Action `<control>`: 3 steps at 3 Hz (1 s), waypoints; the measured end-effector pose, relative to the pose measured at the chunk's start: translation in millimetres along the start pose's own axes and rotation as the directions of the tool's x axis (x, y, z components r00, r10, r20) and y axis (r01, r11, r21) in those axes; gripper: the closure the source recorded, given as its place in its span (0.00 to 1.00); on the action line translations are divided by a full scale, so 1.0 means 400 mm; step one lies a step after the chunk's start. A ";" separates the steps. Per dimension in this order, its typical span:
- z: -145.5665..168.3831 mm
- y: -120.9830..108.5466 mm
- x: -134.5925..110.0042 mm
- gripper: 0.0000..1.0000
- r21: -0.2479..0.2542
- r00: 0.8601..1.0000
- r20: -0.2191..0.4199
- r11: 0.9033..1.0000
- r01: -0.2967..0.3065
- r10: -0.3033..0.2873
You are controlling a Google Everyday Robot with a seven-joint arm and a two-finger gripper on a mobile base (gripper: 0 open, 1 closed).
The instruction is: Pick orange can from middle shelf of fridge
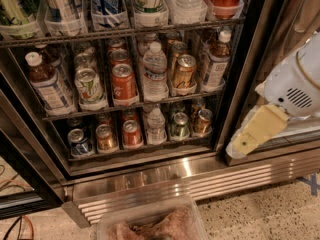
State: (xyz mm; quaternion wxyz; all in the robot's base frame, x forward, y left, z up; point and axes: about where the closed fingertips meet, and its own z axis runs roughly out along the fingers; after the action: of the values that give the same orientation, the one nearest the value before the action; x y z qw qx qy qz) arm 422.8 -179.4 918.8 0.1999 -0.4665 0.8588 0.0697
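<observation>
The fridge (165,176) stands open in front of me, with dark wire racks. On the middle shelf (135,103) the orange can (184,70) stands upright right of centre, dull golden-orange with a silver lid. A water bottle (154,71) is on its left and a tea bottle (216,64) on its right. A brighter red-orange can (123,79) and a white-and-green can (88,86) stand further left. My gripper (246,141), white with a cream tip, hangs at the right, outside the fridge frame, below and to the right of the orange can and apart from it.
A rack of tall cans (107,6) sits above. A lower shelf holds small cans (131,134) and a water bottle (156,125). The dark door post (239,84) stands between my gripper and the shelves. A clear plastic tub (150,224) lies on the floor below the ribbed steel base.
</observation>
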 end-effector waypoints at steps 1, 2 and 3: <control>0.042 0.037 -0.005 0.00 -0.063 0.998 0.024 0.996 -0.063 0.065; 0.042 0.039 -0.007 0.00 -0.066 0.997 0.026 0.996 -0.065 0.067; 0.084 0.059 -0.020 0.00 -0.066 0.995 0.050 0.995 -0.078 0.082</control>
State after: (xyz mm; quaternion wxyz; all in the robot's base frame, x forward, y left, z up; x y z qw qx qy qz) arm 416.6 -149.8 889.7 0.2045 -0.4358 0.8687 0.1173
